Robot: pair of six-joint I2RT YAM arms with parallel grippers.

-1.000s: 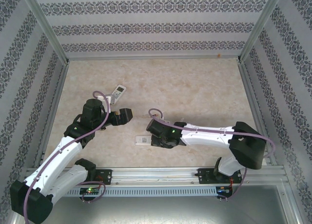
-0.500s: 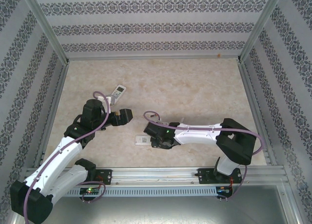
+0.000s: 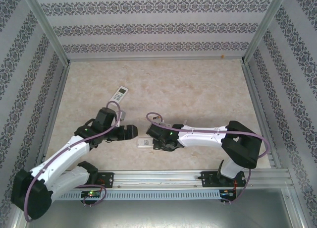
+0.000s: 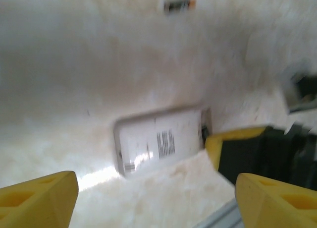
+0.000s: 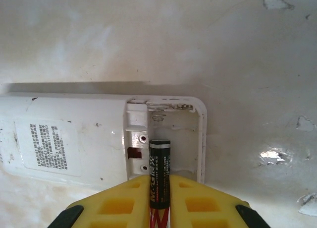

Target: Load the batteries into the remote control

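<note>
A white remote point(image 5: 64, 139) lies face down, its battery bay point(image 5: 173, 131) uncovered at the right end. My right gripper point(image 5: 160, 200) is shut on a black battery point(image 5: 160, 171), whose metal tip hangs over the bay. From above, the right gripper point(image 3: 151, 140) sits at the right end of that remote point(image 3: 143, 142). My left gripper point(image 3: 130, 132) hovers just left of it. In the blurred left wrist view the left gripper point(image 4: 158, 208) is open, with its yellow fingers point(image 4: 39, 198) spread wide and the remote point(image 4: 158, 143) ahead of them. A second battery point(image 4: 179, 6) lies farther away on the table.
A second white remote point(image 3: 119, 94) lies face up, farther back on the left. The marble-patterned table point(image 3: 198, 94) is enclosed by patterned walls and aluminium posts. A metal rail point(image 3: 158, 176) runs along the near edge.
My left arm has swung nearer and to the right, bringing its gripper close to the face-down remote. The right gripper has edged slightly down and still holds the battery.
</note>
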